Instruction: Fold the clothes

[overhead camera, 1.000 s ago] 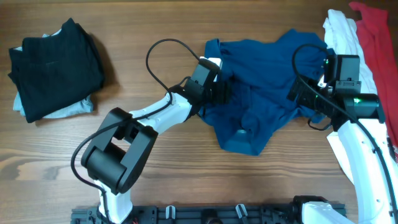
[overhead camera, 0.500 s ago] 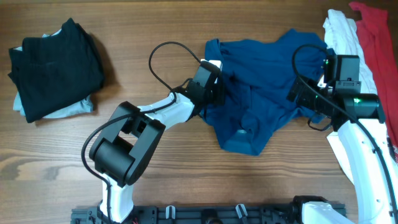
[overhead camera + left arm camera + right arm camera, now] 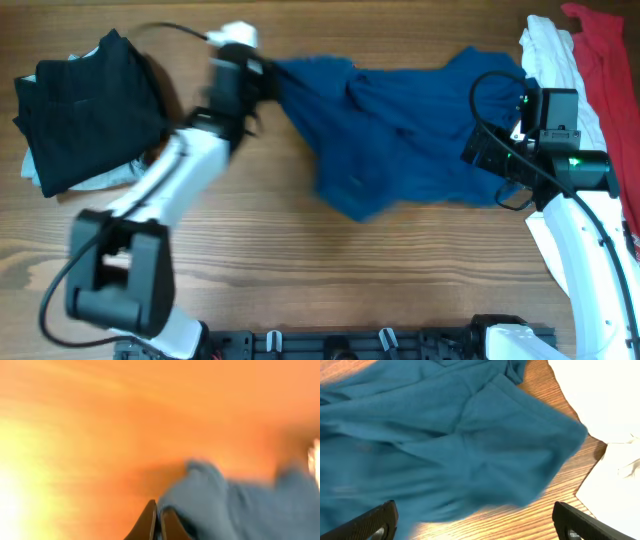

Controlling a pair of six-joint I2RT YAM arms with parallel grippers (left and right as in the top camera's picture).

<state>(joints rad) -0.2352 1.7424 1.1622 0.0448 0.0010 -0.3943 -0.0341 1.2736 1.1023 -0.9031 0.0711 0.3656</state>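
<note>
The blue shirt lies rumpled and stretched across the upper centre of the overhead frame. Its left end is pinched in the left gripper, whose jaws seem pressed together on the cloth, though the wrist view is smeared. That arm reaches up from the lower left, the right gripper hovers spread wide over the shirt's right end, and four others lie aside: a black garment on a pale-blue garment upper left, a white garment and a red garment upper right.

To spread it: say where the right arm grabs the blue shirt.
Grip the blue shirt by its loose right edge, coming from the right: it lies on bare wood before the open right tool, opposite the end the left tool pinches.
</note>
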